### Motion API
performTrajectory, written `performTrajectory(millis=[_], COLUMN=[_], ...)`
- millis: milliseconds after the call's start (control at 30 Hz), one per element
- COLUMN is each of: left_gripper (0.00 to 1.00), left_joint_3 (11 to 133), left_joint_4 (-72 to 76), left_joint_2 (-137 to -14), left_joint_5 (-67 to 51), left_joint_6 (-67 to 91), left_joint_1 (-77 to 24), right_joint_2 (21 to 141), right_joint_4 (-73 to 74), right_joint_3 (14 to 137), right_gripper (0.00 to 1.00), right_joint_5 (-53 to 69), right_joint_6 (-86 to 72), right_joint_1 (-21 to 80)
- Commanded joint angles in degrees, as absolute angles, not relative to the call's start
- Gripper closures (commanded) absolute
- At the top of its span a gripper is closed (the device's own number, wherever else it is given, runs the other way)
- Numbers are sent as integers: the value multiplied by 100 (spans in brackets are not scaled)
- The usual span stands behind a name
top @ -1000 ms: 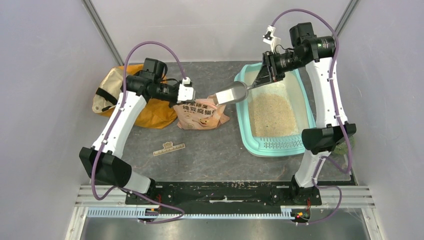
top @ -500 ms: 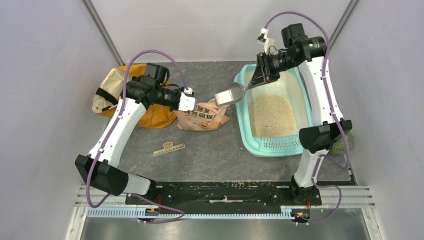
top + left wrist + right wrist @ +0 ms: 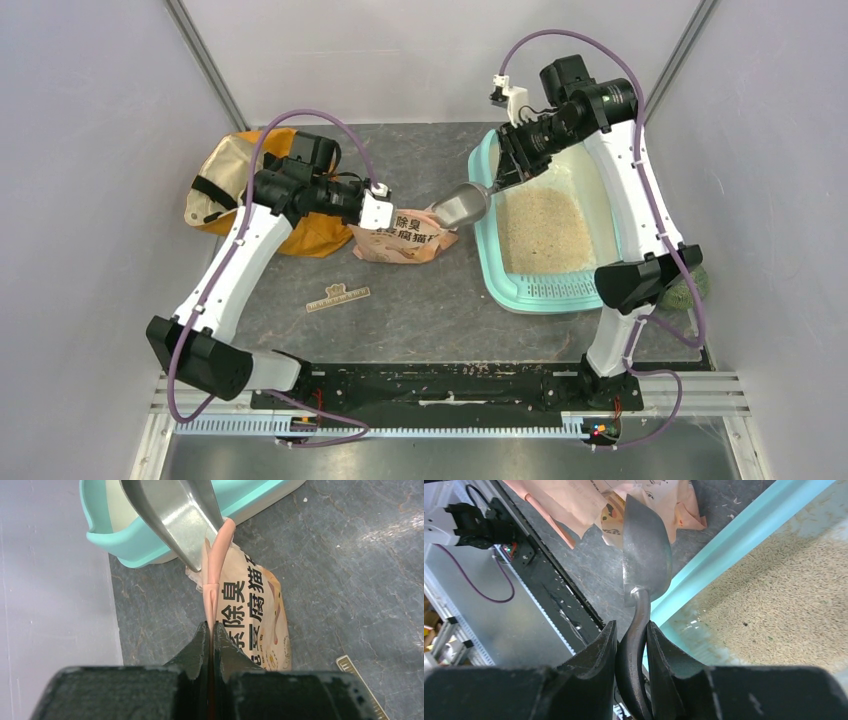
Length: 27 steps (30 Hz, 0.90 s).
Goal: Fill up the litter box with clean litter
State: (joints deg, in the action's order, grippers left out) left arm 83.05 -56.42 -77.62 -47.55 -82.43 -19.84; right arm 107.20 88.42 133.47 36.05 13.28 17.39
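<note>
The teal litter box [image 3: 487, 243] sits right of centre, holding a bed of pale clean litter [image 3: 545, 230]. A peach-pink pouch [image 3: 400, 240] lies just left of it. My left gripper [image 3: 383, 212] is shut on the pouch's pink top edge [image 3: 216, 565], holding it up. My right gripper [image 3: 505, 168] is shut on the dark handle of a silver scoop [image 3: 462, 205]. The scoop bowl [image 3: 646, 555] tilts down at the pouch mouth [image 3: 574, 500], outside the box rim [image 3: 734, 535]. Litter [image 3: 774, 595] shows to its right. In the left wrist view the scoop [image 3: 175, 515] hangs over the pouch [image 3: 250, 610].
An orange fabric bag [image 3: 310, 230] lies behind the left arm at the far left. A thin gold strip [image 3: 338, 296] lies on the grey mat in front of the pouch. A green object [image 3: 688, 292] sits by the right arm's elbow. Enclosure walls stand close on both sides.
The right arm has shifted slightly, keeping the scoop at the pouch mouth. The left gripper kept hold of the pouch and shifted slightly.
</note>
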Motion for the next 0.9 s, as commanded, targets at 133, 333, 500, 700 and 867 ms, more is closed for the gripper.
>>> performTrajectory(millis=[133, 333, 500, 700, 867], left_gripper=[98, 98, 98, 98, 98], left_joint_3=[8124, 8009, 7955, 7866, 7505], left_joint_4=[-5129, -4987, -4912, -4656, -4283], left_joint_2=[-7407, -7350, -7329, -7285, -7039], left_joint_5=[-4645, -4623, -4630, -4633, -4552], left_joint_6=[-8137, -8132, -8071, -7839, -7643], left_joint_1=[-2061, -2071, -2073, -2089, -2151], right_joint_2=[10996, 11209, 11136, 11464, 11551], right_joint_4=[9386, 9669, 9935, 9557, 8939], right_joint_3=[13983, 14151, 14090, 14102, 14081], right_gripper=[100, 100, 100, 100, 100], right_joint_5=[2684, 2700, 2539, 1811, 978], right_joint_6=[1290, 1421, 2005, 1589, 865], right_joint_1=[2355, 2565, 2637, 2963, 3042])
